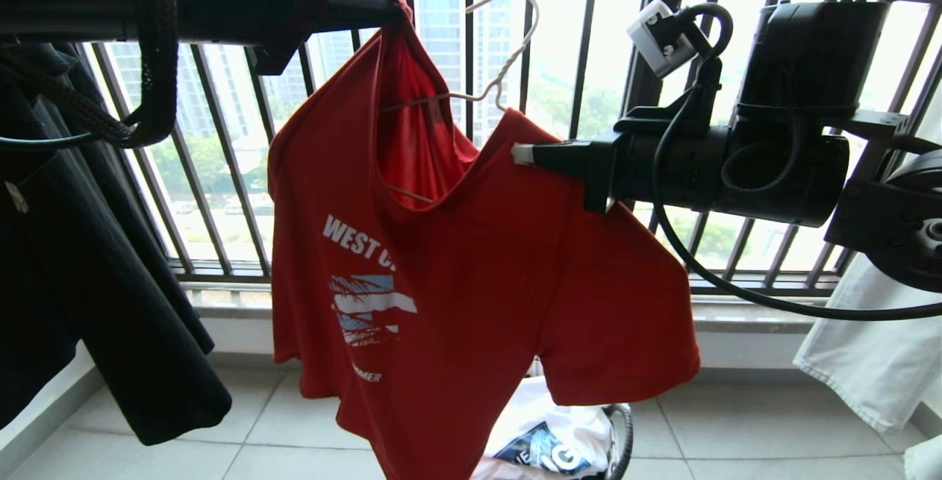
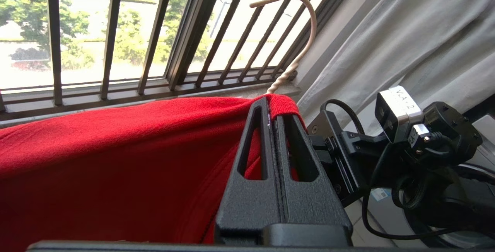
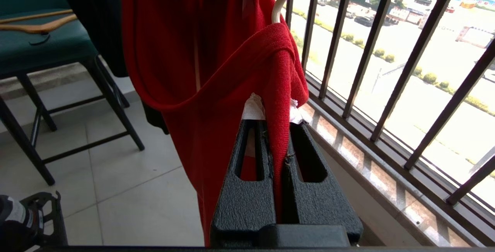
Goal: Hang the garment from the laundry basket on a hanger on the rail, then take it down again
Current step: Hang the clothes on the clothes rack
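1. Hanging in mid-air in front of the barred window, the red T-shirt (image 1: pixel 456 259) is stretched between the two arms, well above the floor tiles and above the laundry basket (image 1: pixel 622 436), whose rim peeks out below its hem.
2. Up at the collar, the left gripper (image 2: pixel 275 107) has its fingers pressed together on a fold of the red neckband, as the left wrist view shows plainly.
3. Off to the other side, the right gripper (image 3: pixel 276 128) is clamped on the shoulder seam, with red cloth bunched between its fingers.
4. Inside the neck opening sits the thin off-white hanger (image 1: pixel 500 60); its hook rises free above the collar and is caught on nothing I can see. The rail is not in view.
5. The shirt looks light and limp: it sags and folds wherever it is not held, so it should drape rather than keep any shape.
6. To my eye the hanger is the stiff part, though thin and likely to tilt; gripping near the hook or at the collar and shoulder should control it best.
7. A black garment (image 1: pixel 96 259) hangs beside it.
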You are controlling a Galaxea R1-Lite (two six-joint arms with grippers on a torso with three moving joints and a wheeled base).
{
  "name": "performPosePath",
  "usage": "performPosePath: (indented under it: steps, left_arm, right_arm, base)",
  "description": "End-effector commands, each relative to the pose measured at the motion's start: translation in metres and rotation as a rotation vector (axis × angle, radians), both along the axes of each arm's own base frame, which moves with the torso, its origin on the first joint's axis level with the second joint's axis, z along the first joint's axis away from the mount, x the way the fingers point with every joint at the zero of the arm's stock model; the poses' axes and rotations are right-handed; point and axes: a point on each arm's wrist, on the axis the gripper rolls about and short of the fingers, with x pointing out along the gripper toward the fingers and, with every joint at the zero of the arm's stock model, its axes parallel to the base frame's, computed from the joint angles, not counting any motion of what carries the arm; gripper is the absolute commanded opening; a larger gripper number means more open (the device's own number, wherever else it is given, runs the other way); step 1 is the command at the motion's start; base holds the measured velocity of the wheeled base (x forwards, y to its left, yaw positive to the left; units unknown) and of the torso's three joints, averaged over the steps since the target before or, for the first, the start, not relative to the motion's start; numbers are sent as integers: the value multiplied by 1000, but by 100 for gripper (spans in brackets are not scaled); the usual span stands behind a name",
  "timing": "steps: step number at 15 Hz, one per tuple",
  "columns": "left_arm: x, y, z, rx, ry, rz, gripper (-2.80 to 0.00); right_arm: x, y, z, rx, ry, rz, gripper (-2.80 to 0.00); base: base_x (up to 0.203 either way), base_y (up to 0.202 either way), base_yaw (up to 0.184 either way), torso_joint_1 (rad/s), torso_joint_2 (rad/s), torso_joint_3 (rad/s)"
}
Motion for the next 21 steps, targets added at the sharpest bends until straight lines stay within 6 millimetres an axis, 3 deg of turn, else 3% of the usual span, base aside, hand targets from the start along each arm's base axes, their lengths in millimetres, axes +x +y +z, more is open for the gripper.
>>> performPosePath:
  steps: [1,6,12,16,17,21]
  left_arm:
    - [15,-31,-6,55,0,27,-280]
    - [10,-50,4,121,-124,24,-280]
    - [-4,-64,-17,255,-84,-1,-280]
    - [-8,-66,-15,255,-93,10,-280]
    - [-9,-66,-15,260,-97,14,0]
    - [-15,-67,-14,268,-104,-2,0]
  right_arm:
    - [2,0,-5,35,-8,-2,-280]
    - [2,2,-7,34,-5,4,-280]
    - [-3,-2,0,49,-17,1,-280]
    - [-5,-5,4,54,-26,-4,-280]
    - [-5,-5,4,55,-28,-6,-280]
    - [-5,-12,8,61,-36,-24,-280]
  base:
    - [0,0,0,0,0,0]
    - [0,0,0,0,0,0]
    - [0,0,0,0,0,0]
    - [0,0,0,0,0,0]
    - [0,0,0,0,0,0]
    - [0,0,0,0,0,0]
